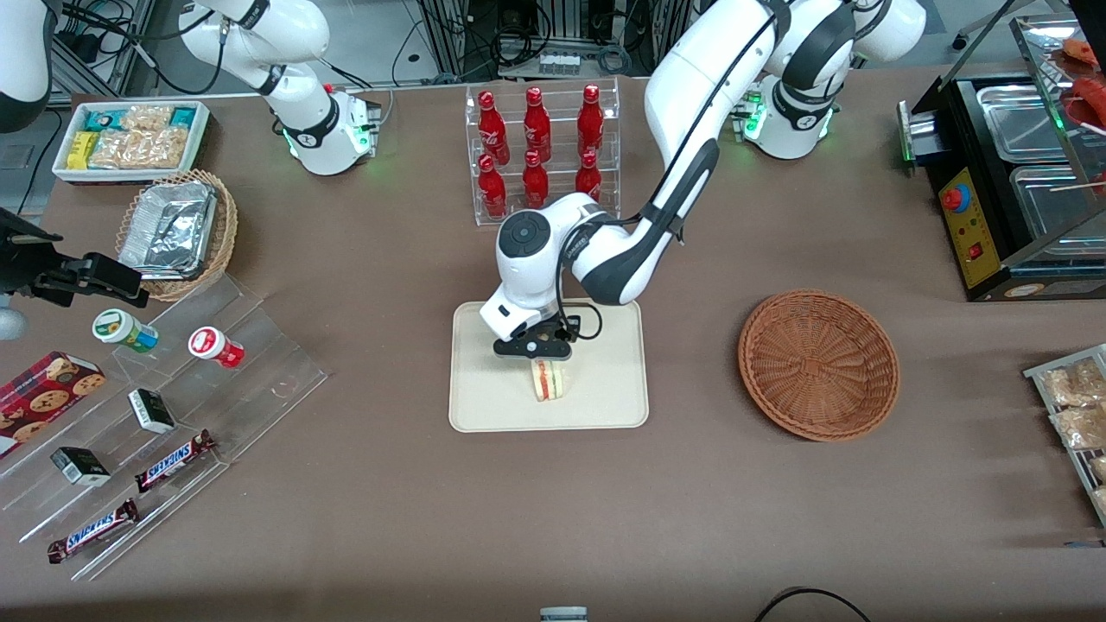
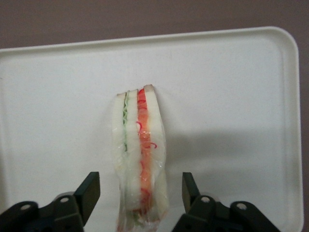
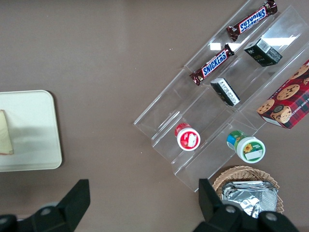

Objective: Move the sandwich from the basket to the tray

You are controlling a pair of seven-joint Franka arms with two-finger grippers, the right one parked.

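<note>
Sandwich standing on its edge on the tray, well apart from the empty basket. Hand released, fingers spread either side, not touching. Likely light, soft, easily crushed; best gripped gently across the flat bread faces.

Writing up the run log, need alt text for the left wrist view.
A wedge sandwich with red and green filling stands on its edge on the cream tray. The left arm's end effector is open, with a gap between each finger and the bread. Brown table shows past the tray's rim.
</note>
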